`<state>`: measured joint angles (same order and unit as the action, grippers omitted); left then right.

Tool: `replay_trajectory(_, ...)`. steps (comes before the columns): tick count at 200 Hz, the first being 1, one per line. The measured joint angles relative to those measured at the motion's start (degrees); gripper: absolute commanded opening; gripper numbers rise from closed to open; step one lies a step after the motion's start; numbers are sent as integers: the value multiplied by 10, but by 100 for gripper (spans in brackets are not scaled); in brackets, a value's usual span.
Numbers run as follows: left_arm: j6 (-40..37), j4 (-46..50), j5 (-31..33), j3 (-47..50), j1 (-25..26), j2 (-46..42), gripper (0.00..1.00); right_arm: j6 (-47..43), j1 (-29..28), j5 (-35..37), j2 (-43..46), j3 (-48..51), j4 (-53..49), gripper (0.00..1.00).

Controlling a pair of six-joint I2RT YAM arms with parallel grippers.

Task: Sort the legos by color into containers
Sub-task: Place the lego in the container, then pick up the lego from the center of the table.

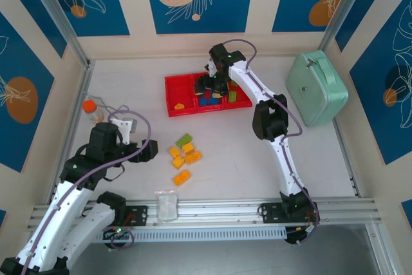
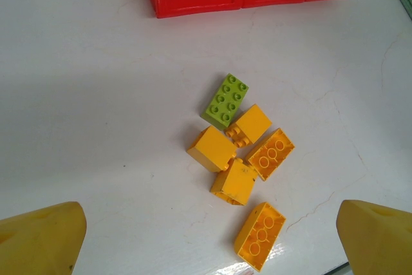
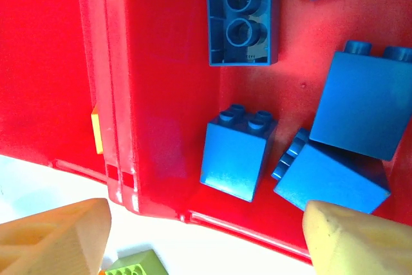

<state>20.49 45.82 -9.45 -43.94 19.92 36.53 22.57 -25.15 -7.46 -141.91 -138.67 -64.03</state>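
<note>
The containers are a red tray (image 1: 172, 88) with three bins at the back of the table. My right gripper (image 1: 212, 92) hovers open over the middle bin, nothing between its fingers (image 3: 55, 239). Several blue legos lie loose in that bin, one (image 3: 236, 159) just ahead of the right gripper (image 3: 206, 243). One orange brick (image 1: 178, 105) sits in the left bin and green ones (image 1: 232, 96) in the right bin. Mid-table lies a cluster of several orange bricks (image 2: 230, 159) and one lime green brick (image 2: 226, 100). My left gripper (image 2: 209, 243) stands open above and just short of this cluster.
An orange-capped bottle (image 1: 93, 111) stands at the left, beside my left arm. A mint-green case (image 1: 317, 88) sits at the right wall. A small clear plastic piece (image 1: 167, 205) rests by the front rail. Bare white table surrounds the loose bricks.
</note>
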Motion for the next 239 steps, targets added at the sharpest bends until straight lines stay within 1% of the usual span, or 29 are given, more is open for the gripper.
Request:
replay_trajectory(21, 0, 0, 0, 3, 0, 2, 99, 2, 0, 0, 17, 16, 2, 87)
replay_trajectory(42, 0, -2, -7, 3, 0, 16, 99, 6, 0, 6, 72, 70, 7, 92)
replay_trajectory(53, 0, -2, -11, 3, 0, 28, 99, 6, -1, 9, 110, 106, 13, 97)
replay_trajectory(56, 0, -2, -11, 3, 0, 33, 99, 9, -1, 10, 124, 120, 16, 100)
replay_trajectory(97, 0, 0, -15, 2, 15, 114, 99, 19, 0, 21, 290, 283, 55, 99)
replay_trajectory(113, 5, 7, -14, -4, 25, 159, 99, 23, 1, 23, 339, 341, 69, 99)
replay_trajectory(129, 27, 12, -9, -14, 30, 209, 99, 25, 2, 26, 372, 392, 79, 99)
replay_trajectory(152, 64, 7, -3, -16, 41, 269, 99, 25, 3, 26, 389, 448, 89, 99)
replay_trajectory(189, 106, -3, 12, -35, 84, 336, 99, 25, 3, 30, 388, 490, 94, 100)
replay_trajectory(216, 123, -15, 19, -70, 90, 393, 100, 23, 2, 49, 388, 497, 93, 99)
replay_trajectory(239, 136, -21, 26, -84, 90, 430, 95, 19, 2, 63, 391, 508, 92, 99)
